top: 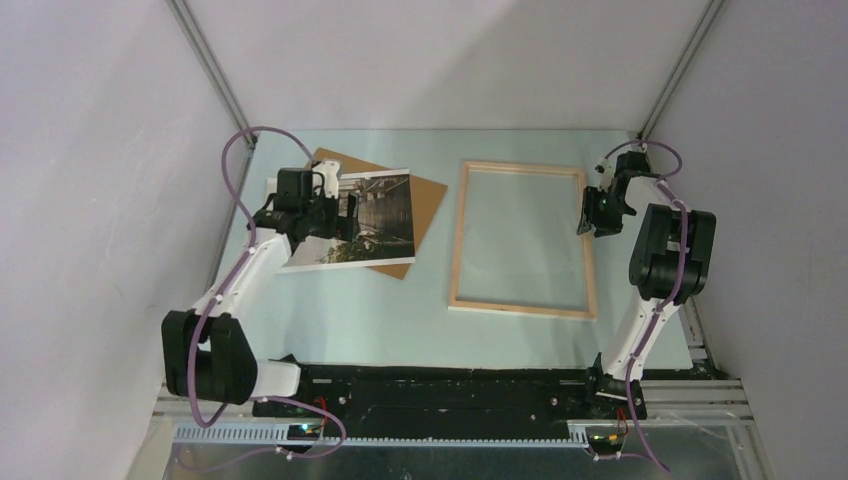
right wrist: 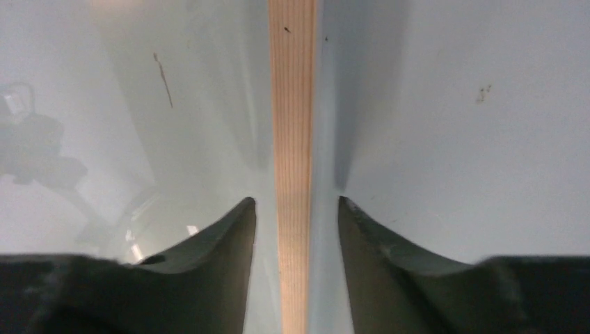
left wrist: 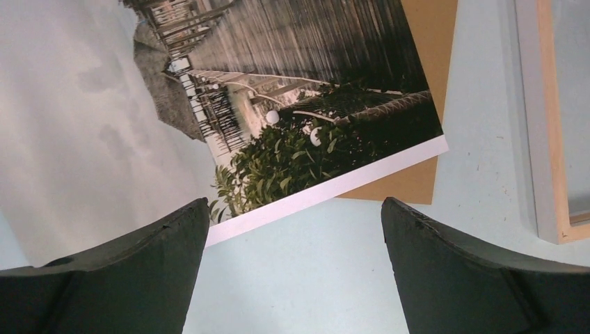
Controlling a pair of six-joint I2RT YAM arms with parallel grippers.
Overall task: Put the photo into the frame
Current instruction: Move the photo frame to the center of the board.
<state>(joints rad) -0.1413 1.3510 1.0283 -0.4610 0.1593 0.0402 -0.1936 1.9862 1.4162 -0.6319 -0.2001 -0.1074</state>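
Left gripper [left wrist: 296,207] nearest: dark fingers spread wide, empty, hovering over the white-bordered boardwalk photo [left wrist: 306,76]. Photo lies on flat brown backing board [left wrist: 424,104], left of pale-wood rectangular frame [top: 459,240]. Right gripper [right wrist: 297,202] straddles frame's right rail, part-open, not pinching. Step looks like reaching for the photo. Next: lower, pinch the border, lift.

Photo [left wrist: 299,90] lies on backing board [left wrist: 426,42] ahead of left fingers [left wrist: 139,271] — frame [right wrist: 292,139] rail runs between right fingers [right wrist: 209,264].
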